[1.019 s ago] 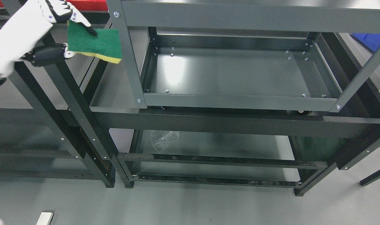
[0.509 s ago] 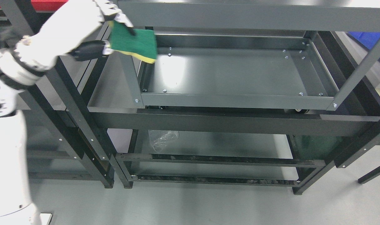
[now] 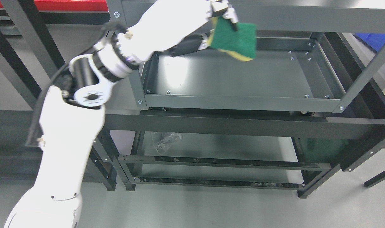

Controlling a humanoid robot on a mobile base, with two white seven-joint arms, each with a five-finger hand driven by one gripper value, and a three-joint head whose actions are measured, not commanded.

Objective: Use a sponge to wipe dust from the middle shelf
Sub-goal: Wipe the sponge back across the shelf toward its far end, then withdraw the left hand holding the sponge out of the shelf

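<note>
Approach is the step we judge ourselves in: our left arm reaches from the lower left of the frame up to the top centre, where our left hand [image 3: 211, 23] pinches the sponge [image 3: 236, 39] between fingers and thumb. It hangs just right of the hand, tilted, seemingly in front of the middle shelf [image 3: 243, 77] and not touching it. Next we should bring it flat onto the tray before sweeping.

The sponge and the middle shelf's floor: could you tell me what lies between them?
Nothing: in the head view, the sponge hangs in front of the bare shelf floor.
</note>
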